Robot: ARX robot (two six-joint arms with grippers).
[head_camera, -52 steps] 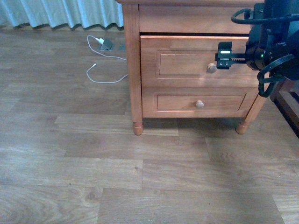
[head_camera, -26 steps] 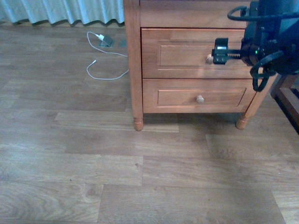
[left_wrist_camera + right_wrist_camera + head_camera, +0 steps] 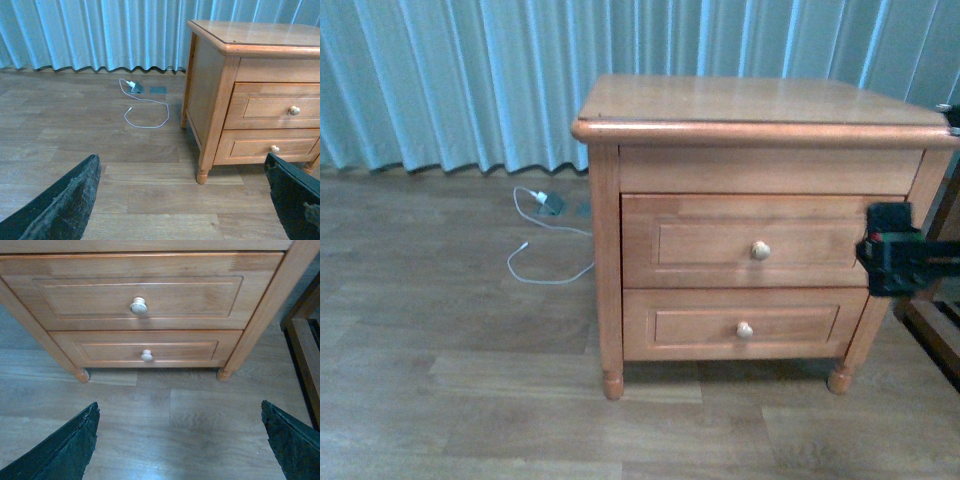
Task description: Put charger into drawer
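Between my right fingers: nothing; the right gripper [image 3: 177, 440] is spread wide, its two dark pads at the edges of the right wrist view with bare floor [image 3: 175, 415] between them.
Between my left fingers: nothing either; the left gripper [image 3: 182, 200] is also spread, hanging over the floor beside the nightstand [image 3: 210, 95].
Just changed: half a second ago my right gripper was at the knob [image 3: 760, 250] of the upper drawer [image 3: 750, 243]; now it sits off to the right of the drawer front, clear of the knob.
Drawer: a second ago it stood out from the frame; now its front lies flush, so it looks shut.
Charger: I cannot see it anywhere; I judge it is inside the shut drawer, though no view proves that.
White plug and cable [image 3: 542, 240]: on the floor near the curtain [image 3: 450, 80], well apart from the nightstand; not my target.
Meaning: the task reads as finished, arms backing off.
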